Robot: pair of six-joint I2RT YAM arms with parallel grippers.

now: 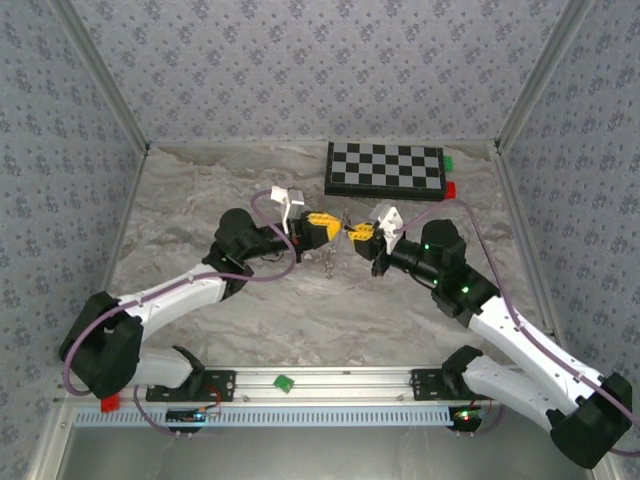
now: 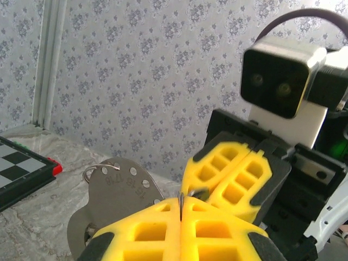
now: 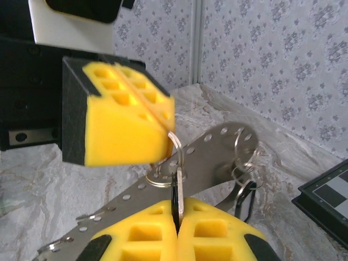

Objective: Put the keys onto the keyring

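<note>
Grey floral-papered walls (image 1: 300,70) enclose a marbled tabletop (image 1: 190,190).

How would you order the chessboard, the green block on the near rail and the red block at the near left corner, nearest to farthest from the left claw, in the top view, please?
From the left claw:
1. Chessboard, just beyond it, far side.
2. Green block, on the near rail.
3. Red block, near left corner.
</note>
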